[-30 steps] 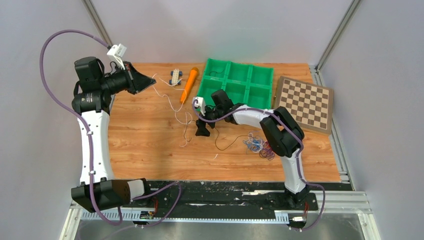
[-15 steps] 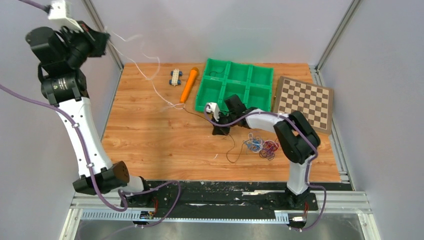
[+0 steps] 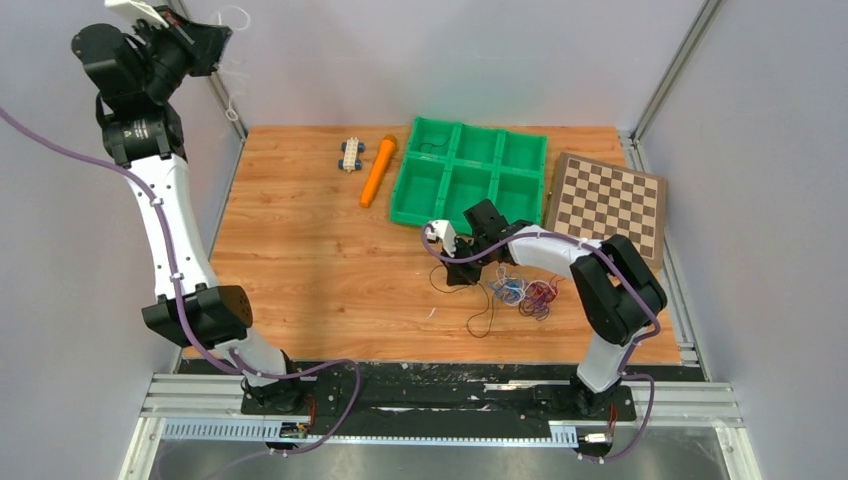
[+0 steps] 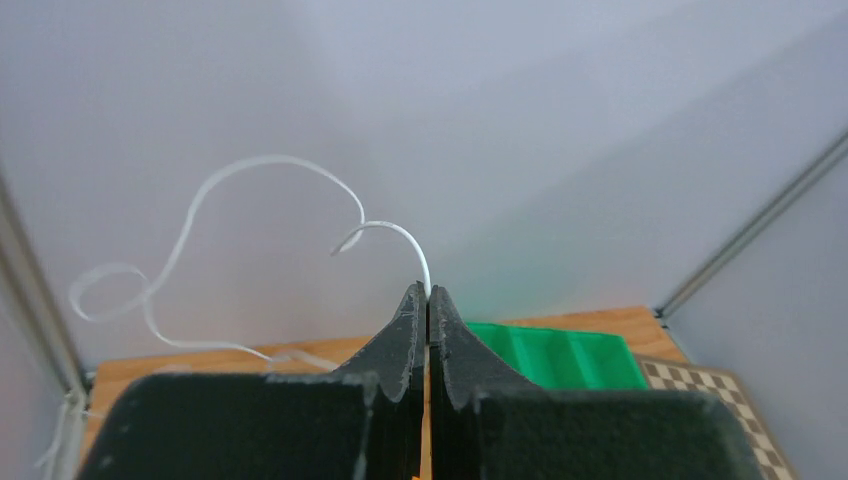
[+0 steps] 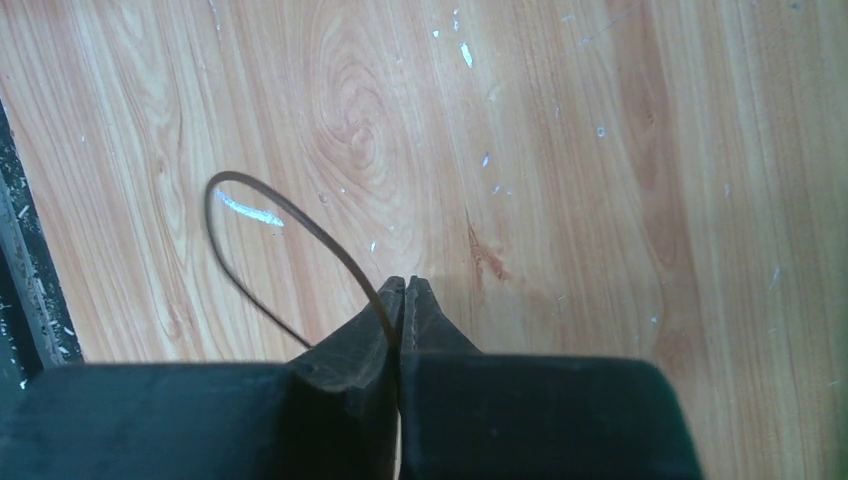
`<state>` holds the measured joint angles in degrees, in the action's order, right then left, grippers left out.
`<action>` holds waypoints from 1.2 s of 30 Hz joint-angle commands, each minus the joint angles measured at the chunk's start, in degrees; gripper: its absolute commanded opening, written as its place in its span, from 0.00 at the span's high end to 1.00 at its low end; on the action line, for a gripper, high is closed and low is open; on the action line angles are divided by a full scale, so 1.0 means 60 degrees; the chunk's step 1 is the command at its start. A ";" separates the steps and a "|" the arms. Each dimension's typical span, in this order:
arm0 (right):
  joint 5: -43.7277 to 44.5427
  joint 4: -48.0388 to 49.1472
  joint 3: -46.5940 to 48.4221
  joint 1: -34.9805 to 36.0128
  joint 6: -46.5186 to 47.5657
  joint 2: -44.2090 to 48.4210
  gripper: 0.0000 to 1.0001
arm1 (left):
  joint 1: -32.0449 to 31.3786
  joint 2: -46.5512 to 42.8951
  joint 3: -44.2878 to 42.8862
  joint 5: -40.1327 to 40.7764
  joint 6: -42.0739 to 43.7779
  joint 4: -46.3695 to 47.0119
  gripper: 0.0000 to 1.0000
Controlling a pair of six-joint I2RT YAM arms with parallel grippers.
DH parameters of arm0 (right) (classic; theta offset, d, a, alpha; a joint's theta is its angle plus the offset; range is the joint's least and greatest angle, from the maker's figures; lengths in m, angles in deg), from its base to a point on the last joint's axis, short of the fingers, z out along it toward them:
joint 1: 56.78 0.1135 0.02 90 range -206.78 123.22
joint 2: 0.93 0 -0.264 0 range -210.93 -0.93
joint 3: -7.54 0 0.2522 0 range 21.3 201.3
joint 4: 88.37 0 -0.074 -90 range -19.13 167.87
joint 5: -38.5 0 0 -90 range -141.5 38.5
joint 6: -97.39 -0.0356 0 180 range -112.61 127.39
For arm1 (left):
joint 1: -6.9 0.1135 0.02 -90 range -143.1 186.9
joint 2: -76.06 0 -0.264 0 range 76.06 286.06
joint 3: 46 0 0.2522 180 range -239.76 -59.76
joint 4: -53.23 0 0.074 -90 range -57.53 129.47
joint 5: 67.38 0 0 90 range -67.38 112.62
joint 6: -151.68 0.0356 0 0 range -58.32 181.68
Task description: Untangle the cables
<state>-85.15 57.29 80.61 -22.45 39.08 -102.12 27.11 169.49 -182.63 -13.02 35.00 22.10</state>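
The cables (image 3: 520, 292) are thin as hair, very light and floppy. They bend any way. I think they could slip out of a grip, or snap if pulled hard.

Most of them lie in a small curly clump on the tabletop (image 3: 300, 270), just in front of the green tray (image 3: 480, 127). The right claw (image 3: 462, 276) is pinched tight on a dark wire (image 5: 300, 225), next to that clump. The left claw (image 4: 428, 295) is clenched on a white wire (image 4: 270, 157), high in the air, far to the left of the tray and close to the wall.

It looks best to hold one strand near its end and pull slowly.

Left of the tray there is lots of open wood for laying strands out. Right of the tray sits the chessboard (image 3: 610, 205), so there is less room there. The wall is a tight spot for the left claw.
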 commanded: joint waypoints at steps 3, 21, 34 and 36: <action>-0.0219 -0.0737 0.0349 0.0015 0.0148 0.0689 0.54 | -0.0739 -0.0103 0.0429 -0.1259 -0.0770 0.1983 1.00; -0.2274 -0.1613 0.2830 -0.3017 -0.1607 0.0731 0.10 | -0.4527 0.1341 0.1459 -0.1549 -0.0109 0.4388 1.00; -0.2471 -0.1389 0.3078 -0.3136 -0.1959 0.0238 0.08 | -0.4627 0.1951 0.2430 -0.1000 -0.0211 0.4672 1.00; -0.2531 -0.1372 0.3254 -0.3136 -0.2074 0.0149 0.08 | -0.4622 0.2066 0.1574 -0.0919 -0.0161 0.4188 1.00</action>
<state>-97.78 47.23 96.48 -41.19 28.39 -100.79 -0.56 184.00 -163.42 -20.38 32.38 46.78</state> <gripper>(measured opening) 0.917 0.007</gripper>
